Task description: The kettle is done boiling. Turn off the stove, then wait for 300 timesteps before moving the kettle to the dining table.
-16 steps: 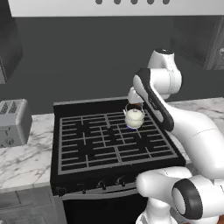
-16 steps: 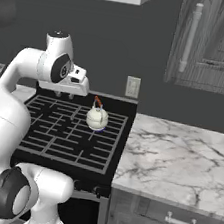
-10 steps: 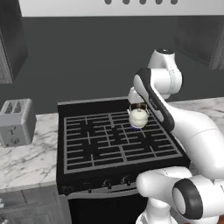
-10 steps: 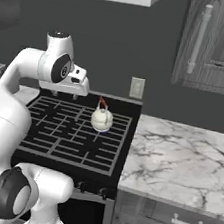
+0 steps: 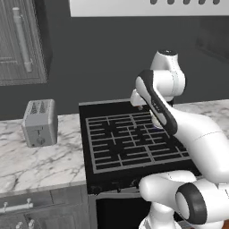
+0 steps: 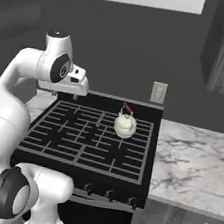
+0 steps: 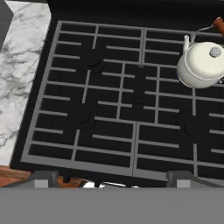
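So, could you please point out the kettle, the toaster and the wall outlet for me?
kettle [image 6: 125, 126]: right base view, on its round body.
toaster [image 5: 40, 123]: left base view, on its front face.
wall outlet [image 6: 158, 93]: right base view, on its plate.

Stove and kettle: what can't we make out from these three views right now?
- Kettle: in the left base view the arm covers it; in the hand view its handle runs off the right edge.
- Stove knobs: small and dark in both base views, so their settings can't be read.
- Burner flame: none discernible in the hand view; on or off is unclear.
- Hand: its fingertips are too small in the right base view.
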Controlling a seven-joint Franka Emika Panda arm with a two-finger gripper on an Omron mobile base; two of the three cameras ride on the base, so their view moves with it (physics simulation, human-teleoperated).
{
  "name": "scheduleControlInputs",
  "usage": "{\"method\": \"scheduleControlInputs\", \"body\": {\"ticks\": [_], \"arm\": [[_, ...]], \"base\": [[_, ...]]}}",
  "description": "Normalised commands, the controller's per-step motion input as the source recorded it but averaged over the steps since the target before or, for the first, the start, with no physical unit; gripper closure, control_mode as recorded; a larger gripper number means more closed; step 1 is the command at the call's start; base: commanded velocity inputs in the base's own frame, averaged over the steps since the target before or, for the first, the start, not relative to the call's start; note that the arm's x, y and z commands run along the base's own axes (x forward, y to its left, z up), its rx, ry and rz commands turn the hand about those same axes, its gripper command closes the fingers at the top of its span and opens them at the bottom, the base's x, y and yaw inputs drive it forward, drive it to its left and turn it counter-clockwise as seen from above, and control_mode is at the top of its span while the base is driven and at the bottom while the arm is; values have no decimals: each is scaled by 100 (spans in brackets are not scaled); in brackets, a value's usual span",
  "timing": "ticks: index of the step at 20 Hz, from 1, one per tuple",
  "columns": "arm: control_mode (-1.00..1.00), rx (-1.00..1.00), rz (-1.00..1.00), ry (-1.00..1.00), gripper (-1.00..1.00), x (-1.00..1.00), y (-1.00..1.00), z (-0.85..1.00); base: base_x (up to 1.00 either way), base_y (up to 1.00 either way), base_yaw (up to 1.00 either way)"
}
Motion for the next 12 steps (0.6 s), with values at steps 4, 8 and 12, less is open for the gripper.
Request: {"method": "scheduleControlInputs", "body": {"ticks": [4, 8, 12], "arm": [[100, 0, 0, 0, -100, 0, 0, 0], [100, 0, 0, 0, -100, 0, 0, 0], [100, 0, 0, 0, -100, 0, 0, 0]], "base": [[0, 48, 0], [0, 44, 0], [0, 42, 0]]}}
